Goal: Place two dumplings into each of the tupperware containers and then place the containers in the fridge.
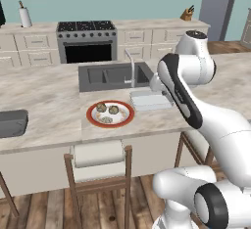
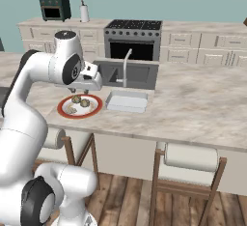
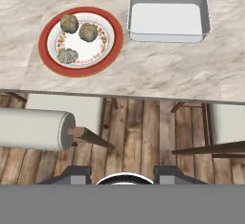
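Three small lumpy tan-brown dumplings (image 3: 79, 38) lie together on a round white plate with a red rim (image 3: 48, 60), which rests on the pale marbled worktop (image 3: 158, 70) near its front edge. Just beside the plate, toward the sink, stands a shallow rectangular translucent grey tupperware container (image 3: 170, 37), with nothing in it and its long side running along the worktop's edge.

In the right base view the pincer (image 2: 77, 92) hangs in the air short of the plate, pointing downward, and the dumplings lie below and beyond it. In the hand view they sit toward the top left, so the coming reach would, I judge, run forward and to that side.

The dark fingertips (image 3: 76, 174) at the bottom of the hand view stand apart with clear space between them. They hold nothing and touch nothing.
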Tool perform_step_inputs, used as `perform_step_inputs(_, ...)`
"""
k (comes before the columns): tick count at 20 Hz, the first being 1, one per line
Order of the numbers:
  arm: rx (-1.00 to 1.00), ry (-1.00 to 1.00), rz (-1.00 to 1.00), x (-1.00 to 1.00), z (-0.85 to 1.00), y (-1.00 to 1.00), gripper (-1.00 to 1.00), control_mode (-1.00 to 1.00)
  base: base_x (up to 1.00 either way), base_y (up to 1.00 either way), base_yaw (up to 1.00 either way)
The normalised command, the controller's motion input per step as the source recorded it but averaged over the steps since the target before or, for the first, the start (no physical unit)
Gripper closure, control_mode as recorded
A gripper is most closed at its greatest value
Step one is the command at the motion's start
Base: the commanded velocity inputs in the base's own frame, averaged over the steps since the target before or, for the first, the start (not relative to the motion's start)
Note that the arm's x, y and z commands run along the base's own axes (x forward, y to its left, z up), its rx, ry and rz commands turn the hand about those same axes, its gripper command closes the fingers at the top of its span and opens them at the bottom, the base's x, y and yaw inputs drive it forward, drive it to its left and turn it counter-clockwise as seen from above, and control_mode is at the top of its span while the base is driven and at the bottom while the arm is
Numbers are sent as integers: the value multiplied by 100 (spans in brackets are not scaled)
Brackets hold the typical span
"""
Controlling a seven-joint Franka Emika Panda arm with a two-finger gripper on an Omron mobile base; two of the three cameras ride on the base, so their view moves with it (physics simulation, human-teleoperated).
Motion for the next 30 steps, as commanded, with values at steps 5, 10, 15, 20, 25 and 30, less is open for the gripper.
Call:
perform_step_inputs(5, 0, 2, 0, -13, -12, 27, -100, -100, 0, 0, 0)
perform_step_inputs(10, -1, 13, 2, -4, -37, 100, -100, -100, 0, 0, 0)
perform_step_inputs(15, 0, 6, 2, 21, -51, 78, -100, -100, 0, 0, 0)
perform_step_inputs(20, 0, 1, 4, 12, -71, 49, -100, -100, 0, 0, 0)
perform_step_inputs(25, 0, 0, 3, 17, -54, 36, -100, -100, 0, 0, 0)
perform_step_inputs(30, 1, 0, 0, 36, -4, 1, -100, -100, 0, 0, 0)
